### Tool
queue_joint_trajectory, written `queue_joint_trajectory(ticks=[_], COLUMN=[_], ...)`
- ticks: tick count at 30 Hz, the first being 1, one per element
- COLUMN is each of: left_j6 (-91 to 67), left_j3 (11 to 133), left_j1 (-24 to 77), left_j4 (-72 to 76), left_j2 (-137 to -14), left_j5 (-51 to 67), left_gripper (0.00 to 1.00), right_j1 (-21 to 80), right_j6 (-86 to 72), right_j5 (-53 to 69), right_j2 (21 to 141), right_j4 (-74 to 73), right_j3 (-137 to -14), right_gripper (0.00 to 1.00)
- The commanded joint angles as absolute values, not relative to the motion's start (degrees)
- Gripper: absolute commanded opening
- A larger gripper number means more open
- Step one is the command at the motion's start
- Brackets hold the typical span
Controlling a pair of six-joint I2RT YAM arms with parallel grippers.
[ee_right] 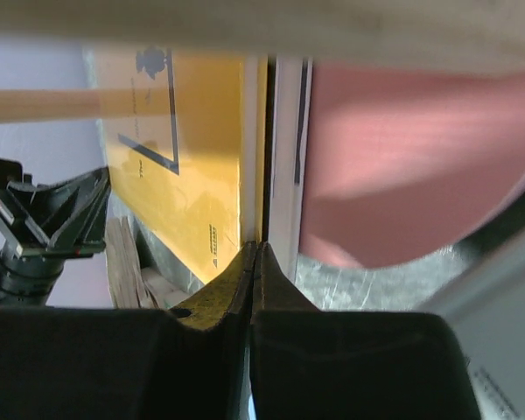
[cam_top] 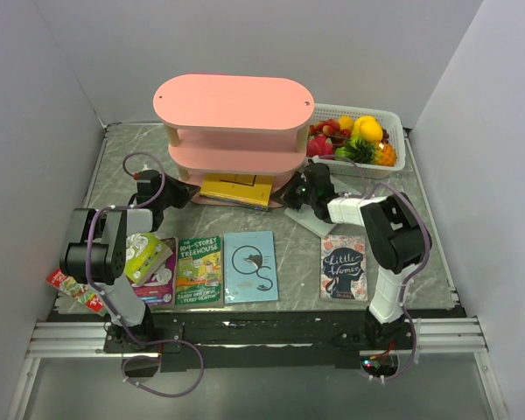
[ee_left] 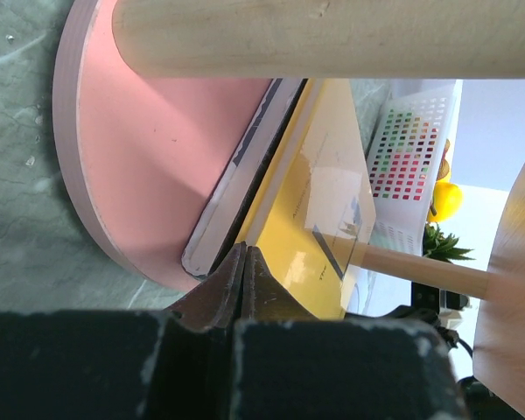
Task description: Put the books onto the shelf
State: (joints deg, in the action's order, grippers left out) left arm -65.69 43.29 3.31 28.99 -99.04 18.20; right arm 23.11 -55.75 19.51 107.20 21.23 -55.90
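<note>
The pink shelf (cam_top: 232,122) stands at the back of the table. On its bottom board (ee_left: 149,157) a yellow book (cam_top: 236,188) lies on top of a grey-white book (ee_left: 245,166), both sticking out over the front rim. My left gripper (cam_top: 188,194) is shut, its tips (ee_left: 247,249) against the left edge of that stack with nothing between them. My right gripper (cam_top: 290,194) is shut too, its tips (ee_right: 256,247) at the seam between the yellow book (ee_right: 192,166) and the white one (ee_right: 284,157). Treehouse (cam_top: 199,269), light blue (cam_top: 250,267) and Little Women (cam_top: 343,267) books lie flat in front.
A lime green book (cam_top: 144,258) and a purple one (cam_top: 74,291) are piled at the left front, with a red thing beside them. Another pale book (cam_top: 319,223) lies under the right arm. A white fruit basket (cam_top: 394,153) stands right of the shelf. A wooden post (ee_left: 332,35) is close above the left gripper.
</note>
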Motion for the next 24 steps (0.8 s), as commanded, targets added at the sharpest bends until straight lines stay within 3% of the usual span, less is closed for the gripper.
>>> queue_joint_trajectory(ticks=[1, 24], left_j6=[-67.06, -66.71], left_j3=[43.86, 47.64], left_j1=[5.62, 5.54], left_j4=[30.50, 28.65], left_j2=[-97.12, -99.23], left_j5=[24.79, 24.35], left_gripper=[0.01, 0.01], right_j1=[23.64, 24.52], right_j6=[-55.20, -55.72], right_j5=[21.71, 21.71], right_j2=[108.37, 106.79], right_j4=[23.56, 26.37], right_j3=[-60.73, -55.20], right_gripper=[0.00, 0.00])
